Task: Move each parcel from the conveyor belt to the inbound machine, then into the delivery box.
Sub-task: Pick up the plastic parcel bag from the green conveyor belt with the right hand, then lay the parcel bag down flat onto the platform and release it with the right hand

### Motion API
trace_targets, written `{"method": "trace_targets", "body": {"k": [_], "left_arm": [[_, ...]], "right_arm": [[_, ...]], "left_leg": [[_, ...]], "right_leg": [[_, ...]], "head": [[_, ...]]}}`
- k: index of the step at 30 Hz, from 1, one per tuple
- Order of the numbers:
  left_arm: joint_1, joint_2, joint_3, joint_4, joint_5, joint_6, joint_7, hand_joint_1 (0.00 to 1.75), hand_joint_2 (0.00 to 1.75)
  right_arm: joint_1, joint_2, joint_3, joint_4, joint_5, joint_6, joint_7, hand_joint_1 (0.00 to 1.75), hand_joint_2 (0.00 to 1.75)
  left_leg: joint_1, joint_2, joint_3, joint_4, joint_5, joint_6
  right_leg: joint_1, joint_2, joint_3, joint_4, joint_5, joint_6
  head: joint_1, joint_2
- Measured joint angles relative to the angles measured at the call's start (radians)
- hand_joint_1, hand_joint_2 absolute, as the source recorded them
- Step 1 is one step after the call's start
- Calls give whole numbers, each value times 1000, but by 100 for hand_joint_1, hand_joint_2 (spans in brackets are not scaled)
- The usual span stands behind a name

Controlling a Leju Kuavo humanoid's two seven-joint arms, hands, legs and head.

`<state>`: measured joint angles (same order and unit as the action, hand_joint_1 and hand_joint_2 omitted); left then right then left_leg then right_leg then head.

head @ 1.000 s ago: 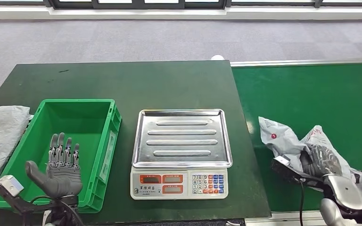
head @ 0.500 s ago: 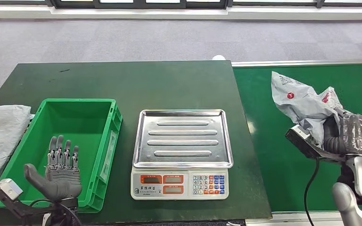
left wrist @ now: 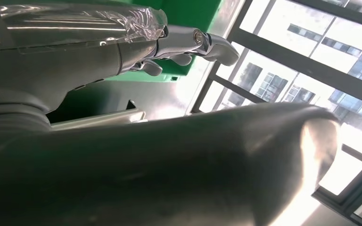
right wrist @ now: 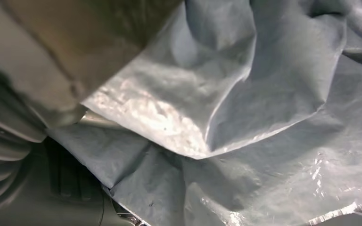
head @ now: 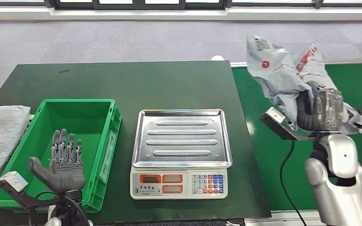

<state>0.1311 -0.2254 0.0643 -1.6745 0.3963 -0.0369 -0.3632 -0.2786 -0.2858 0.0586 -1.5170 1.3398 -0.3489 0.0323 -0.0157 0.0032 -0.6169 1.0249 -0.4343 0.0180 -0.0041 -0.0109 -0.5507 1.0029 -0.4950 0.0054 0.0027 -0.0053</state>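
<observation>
The green delivery box (head: 78,123) is sitting empty at the left of the bench (head: 122,82), and the left hand (head: 66,162) is hovering at its near edge with fingers spread, holding nothing. In the middle, the inbound machine (head: 181,146), a scale, is showing a bare steel tray. On the right, the right hand (head: 323,110) is clamping the grey parcel (head: 283,70) in the air above the conveyor belt (head: 353,84). Weighing and boxing are both remaining. Compared with a second ago, the parcel is riding much higher, having been lifted off the belt.
</observation>
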Motion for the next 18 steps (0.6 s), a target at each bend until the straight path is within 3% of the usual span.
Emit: {"method": "trace_targets", "body": {"k": [5, 9, 18], "left_arm": [[-17, 6, -18, 17, 6, 8, -4, 0, 0], [-26, 9, -29, 29, 6, 8, -2, 0, 0], [-67, 16, -45, 71, 3, 6, 0, 0, 0]], "right_arm": [[-45, 93, 160, 60, -61, -27, -26, 175, 175], [-47, 134, 262, 74, -88, -29, -14, 175, 175], [-3, 170, 329, 65, -122, -10, -17, 175, 175]], "left_leg": [[0, -1, 0, 0, 0, 0], [1, -3, 0, 0, 0, -1], [0, -3, -1, 0, 0, -1]], "right_leg": [[0, -1, -1, 1, -1, -1], [0, -2, -1, 1, -2, -2], [0, -2, -1, 1, -2, -2]], "head": [[0, 0], [0, 0], [0, 0]]}}
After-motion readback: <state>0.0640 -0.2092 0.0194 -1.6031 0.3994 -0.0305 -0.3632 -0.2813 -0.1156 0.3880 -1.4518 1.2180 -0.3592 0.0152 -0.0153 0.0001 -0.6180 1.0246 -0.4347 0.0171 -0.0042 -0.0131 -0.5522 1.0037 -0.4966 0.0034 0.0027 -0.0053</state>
